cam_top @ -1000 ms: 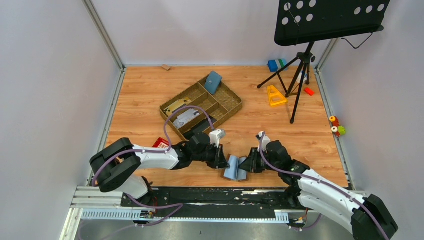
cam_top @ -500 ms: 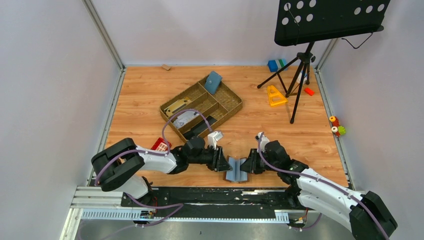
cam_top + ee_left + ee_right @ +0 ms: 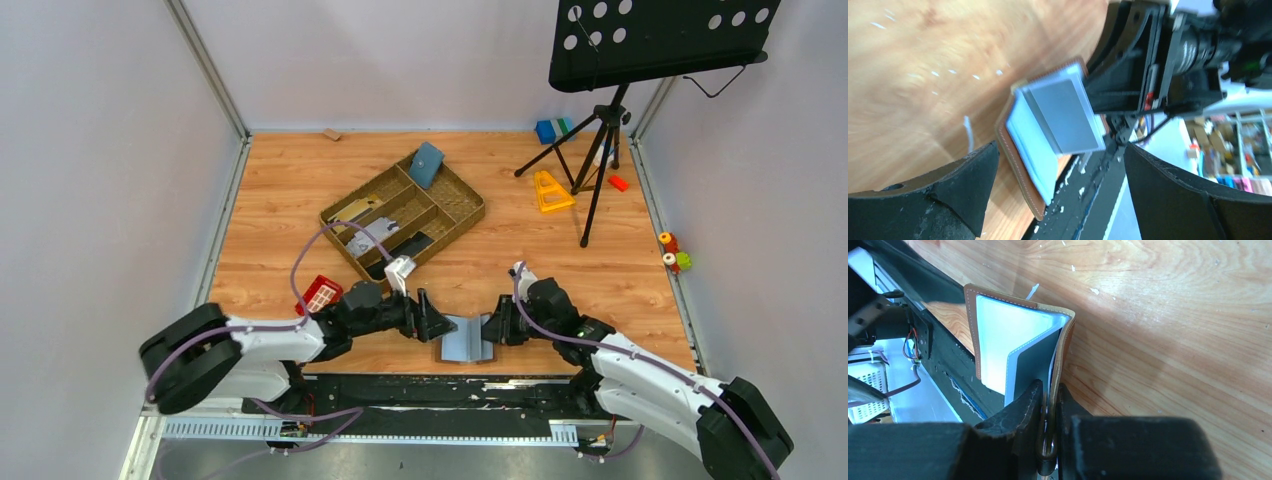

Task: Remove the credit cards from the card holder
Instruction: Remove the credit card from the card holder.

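Overhead cam first: the card holder (image 3: 464, 340) sits open like a little book right at the near edge of the desk (image 3: 560, 260), between the two arms. The left claw (image 3: 436, 322) is just beside its left cover, and the right claw (image 3: 491, 328) is up against its right cover. Further back there's a woven divided tray (image 3: 468, 208) with a blue-teal pouch (image 3: 426, 164) at its far end. There's also a red basket-looking thing (image 3: 320, 294) near the left arm (can't make out what it really is).

Left wrist cam: the fingers (image 3: 958, 185) are spread wide, one at each side of the picture. The holder is out in front and touches neither of them. It's brown outside, with grey leaves fanned apart inside.

Right wrist cam: this claw is pinching the brown cover at its edge, fingers (image 3: 1018, 415) pressed together on it. The holder stands up on the wood, half open, pale sleeves showing. Can't tell if any cards are in there.
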Action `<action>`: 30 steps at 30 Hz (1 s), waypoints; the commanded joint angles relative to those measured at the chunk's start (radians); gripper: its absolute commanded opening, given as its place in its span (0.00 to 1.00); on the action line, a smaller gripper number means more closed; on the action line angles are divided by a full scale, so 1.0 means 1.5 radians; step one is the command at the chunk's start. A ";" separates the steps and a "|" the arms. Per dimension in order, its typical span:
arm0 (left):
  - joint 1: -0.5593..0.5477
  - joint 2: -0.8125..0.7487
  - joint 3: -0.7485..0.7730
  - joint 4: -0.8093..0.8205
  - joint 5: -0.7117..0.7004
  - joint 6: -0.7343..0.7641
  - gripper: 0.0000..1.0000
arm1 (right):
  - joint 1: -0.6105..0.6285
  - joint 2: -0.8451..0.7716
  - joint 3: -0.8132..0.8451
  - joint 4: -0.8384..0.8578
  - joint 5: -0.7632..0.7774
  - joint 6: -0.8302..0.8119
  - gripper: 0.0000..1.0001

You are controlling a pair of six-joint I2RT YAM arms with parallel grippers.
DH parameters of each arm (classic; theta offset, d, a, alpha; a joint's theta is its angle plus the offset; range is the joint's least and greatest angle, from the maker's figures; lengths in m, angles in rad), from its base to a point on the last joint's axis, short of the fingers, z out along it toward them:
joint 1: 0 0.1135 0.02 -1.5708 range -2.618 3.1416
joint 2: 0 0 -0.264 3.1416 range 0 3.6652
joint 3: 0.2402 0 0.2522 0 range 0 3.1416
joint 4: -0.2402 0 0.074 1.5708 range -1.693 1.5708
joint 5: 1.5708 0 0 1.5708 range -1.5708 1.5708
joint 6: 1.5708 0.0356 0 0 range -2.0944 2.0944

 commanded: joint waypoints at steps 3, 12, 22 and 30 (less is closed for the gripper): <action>0.023 -0.224 0.026 -0.312 -0.250 0.040 1.00 | 0.006 0.008 0.024 0.035 0.008 -0.003 0.01; 0.039 -0.297 0.013 -0.309 -0.136 0.123 1.00 | 0.006 0.024 0.029 0.051 -0.001 0.000 0.01; 0.007 -0.085 0.082 -0.306 -0.040 0.099 1.00 | 0.007 0.005 0.028 0.040 0.004 -0.001 0.01; 0.005 0.017 0.051 -0.121 0.058 0.011 1.00 | 0.012 0.039 0.047 0.028 0.006 0.000 0.00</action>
